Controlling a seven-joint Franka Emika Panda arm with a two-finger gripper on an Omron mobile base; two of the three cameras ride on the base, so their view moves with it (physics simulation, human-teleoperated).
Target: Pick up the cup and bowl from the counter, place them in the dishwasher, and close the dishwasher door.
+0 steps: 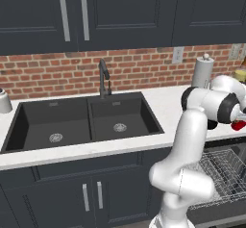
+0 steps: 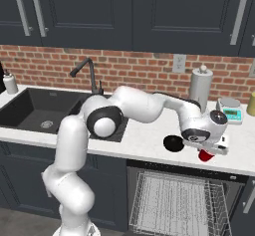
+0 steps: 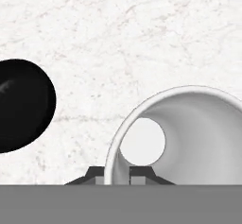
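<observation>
White counter (image 2: 149, 148) is carrying the sink (image 1: 81, 119), with the dishwasher (image 2: 179, 200) sitting open beneath, rack out. Black bowl (image 2: 173, 143) is resting on the counter near the front edge, just beside the cup. Gripper (image 3: 116, 173) is pinching the rim of the red cup (image 2: 205, 155), fingertips (image 3: 97, 175) straddling its wall.

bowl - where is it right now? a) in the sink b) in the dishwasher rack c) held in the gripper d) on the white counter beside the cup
d: the glossy black bowl sits on the white counter just beside the red cup, whose rim the gripper is pinching, while the dishwasher rack below holds no bowl.
</observation>
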